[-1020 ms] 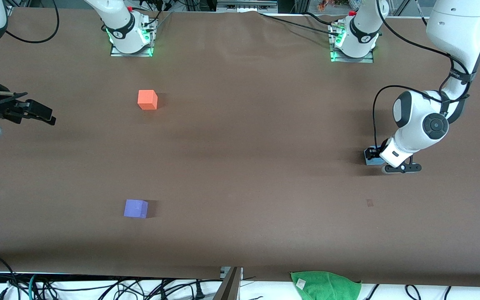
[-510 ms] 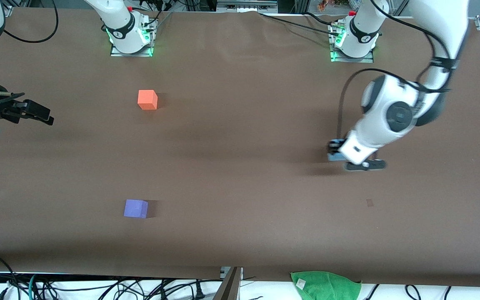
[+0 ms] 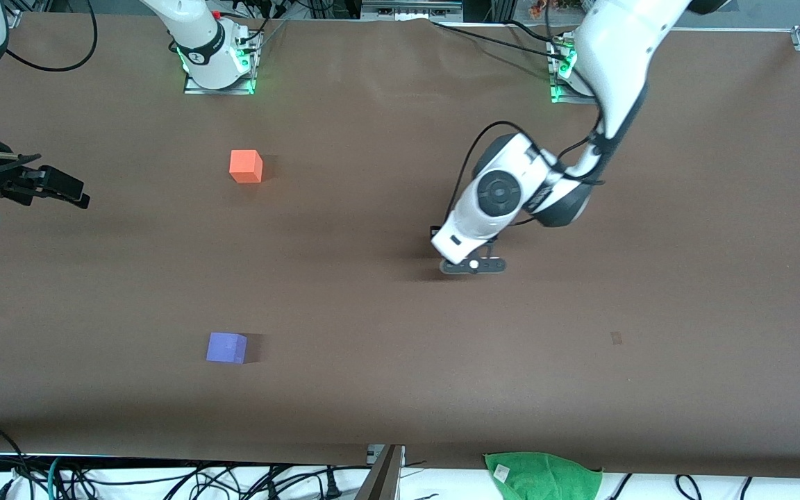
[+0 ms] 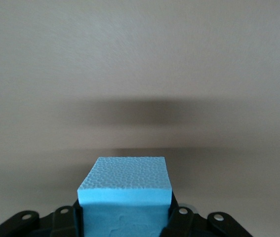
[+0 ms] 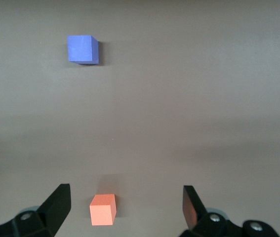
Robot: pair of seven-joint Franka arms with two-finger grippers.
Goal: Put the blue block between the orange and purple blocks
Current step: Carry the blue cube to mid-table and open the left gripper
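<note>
The blue block (image 4: 125,190) is clamped between the fingers of my left gripper (image 4: 125,212), which is shut on it. In the front view the left hand (image 3: 473,226) is over the middle of the table and hides the block. The orange block (image 3: 246,167) sits toward the right arm's end, and the purple block (image 3: 226,347) lies nearer the front camera than it. Both show in the right wrist view: orange (image 5: 102,209), purple (image 5: 83,49). My right gripper (image 3: 70,191) waits open and empty at the right arm's end of the table, its fingers (image 5: 58,202) wide apart.
A green cloth (image 3: 542,476) lies off the table's front edge among cables. A small dark mark (image 3: 616,338) is on the brown table cover. The arm bases (image 3: 219,62) stand along the table's edge farthest from the front camera.
My left arm has carried the blue block from the left arm's end of the table to over the middle. The right arm has barely moved.
</note>
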